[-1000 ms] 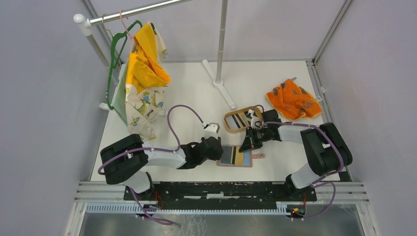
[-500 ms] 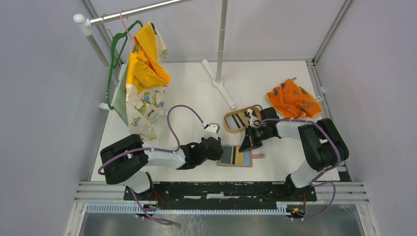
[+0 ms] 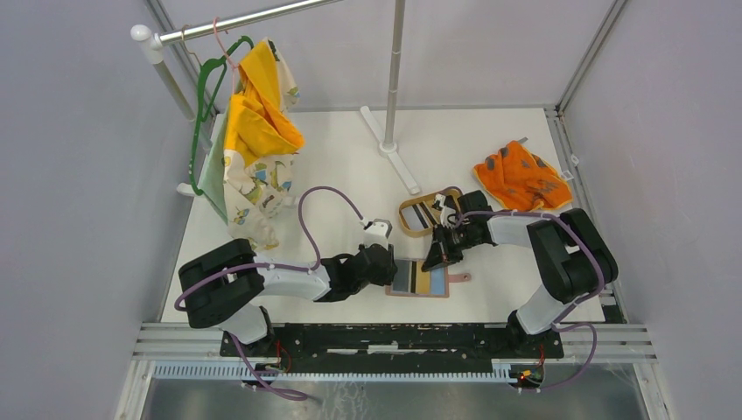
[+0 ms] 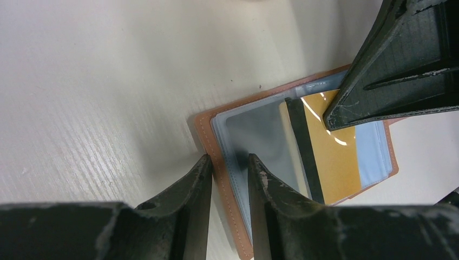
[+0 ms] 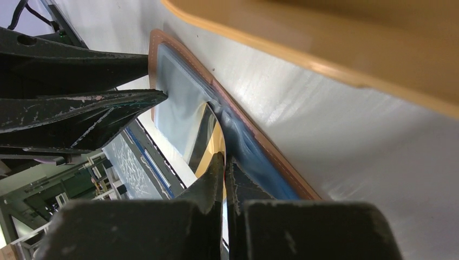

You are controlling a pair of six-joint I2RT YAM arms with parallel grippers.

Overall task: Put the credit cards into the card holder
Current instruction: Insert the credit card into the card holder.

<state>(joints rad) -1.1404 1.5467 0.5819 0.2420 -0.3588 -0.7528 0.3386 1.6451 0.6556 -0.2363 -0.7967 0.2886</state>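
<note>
Since a second ago the right hand (image 3: pixel 436 256) has slid slightly left over the open card holder (image 3: pixel 418 282), which lies flat on the desk (image 3: pixel 332 175) near its front edge. A yellow credit card (image 4: pixel 331 157) sits partly inside a blue-grey pocket, pinched between that hand's closed fingers. The left hand (image 4: pixel 228 162), its arm stretched low, sets narrowly parted fingers at the holder's left edge. Dark credit cards (image 3: pixel 423 215) lie in the oval tray (image 3: pixel 408 220) just behind.

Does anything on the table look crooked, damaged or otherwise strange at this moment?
One small thing: inside the card holder, the clear pocket is buckled and lifted around the yellow card that the right pincer holds. Nothing looks spilled or broken.
</note>
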